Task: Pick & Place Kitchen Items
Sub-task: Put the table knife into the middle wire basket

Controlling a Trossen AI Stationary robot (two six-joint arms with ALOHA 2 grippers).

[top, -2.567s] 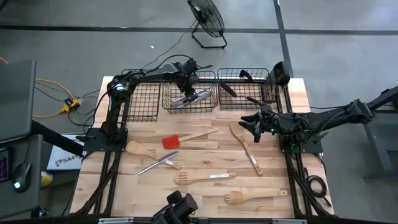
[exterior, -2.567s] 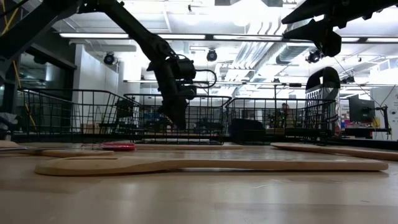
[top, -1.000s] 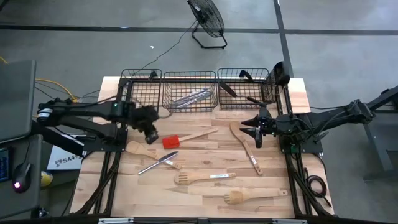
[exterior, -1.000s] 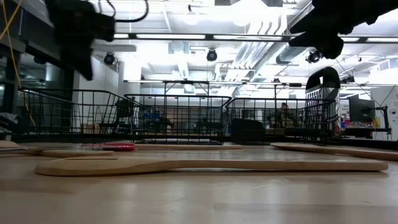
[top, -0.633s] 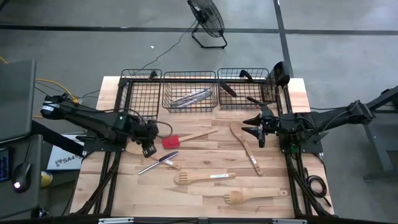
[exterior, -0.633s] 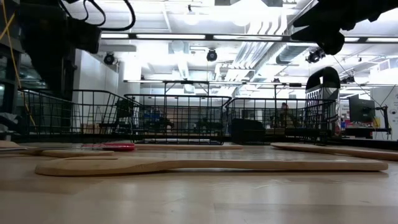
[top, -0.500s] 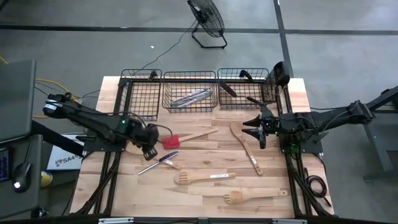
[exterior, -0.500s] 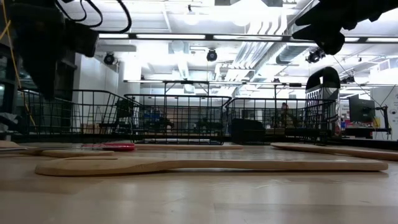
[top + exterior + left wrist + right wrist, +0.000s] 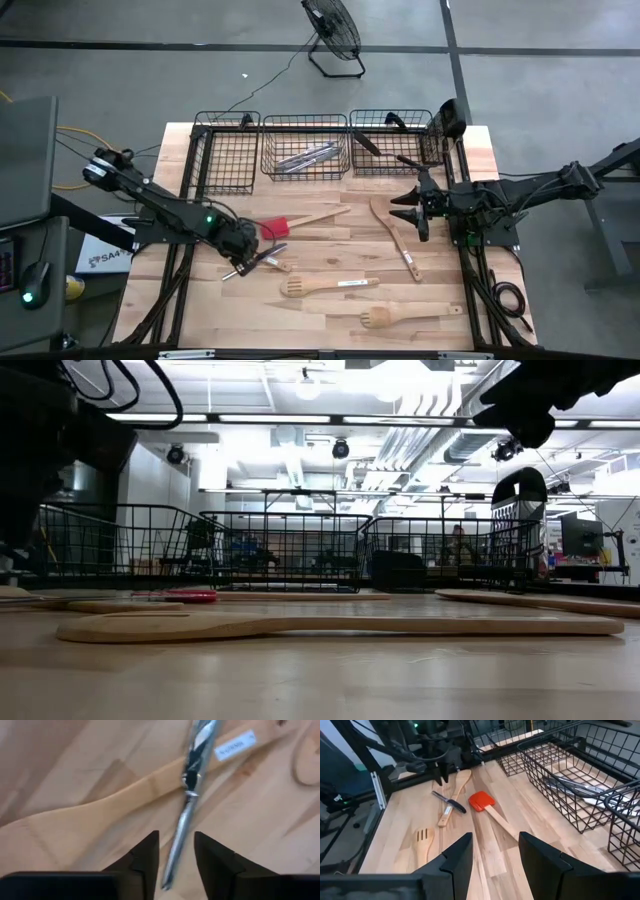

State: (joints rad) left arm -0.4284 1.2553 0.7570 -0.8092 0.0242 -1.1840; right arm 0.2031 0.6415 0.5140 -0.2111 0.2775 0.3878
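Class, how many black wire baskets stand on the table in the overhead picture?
3, in a row along the table's far edge: left basket, middle basket holding silver cutlery, right basket holding black-handled tools. None seems hidden.

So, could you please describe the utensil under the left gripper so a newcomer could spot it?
Start at the middle wire basket, then come toward the table's near edge to the red spatula. Just beyond it, under the left gripper, lies a knife: slim, silver-bladed, black-handled, crossing a wooden spoon.

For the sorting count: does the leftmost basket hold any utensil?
No. In the high view the leftmost basket shows only bare wire mesh.
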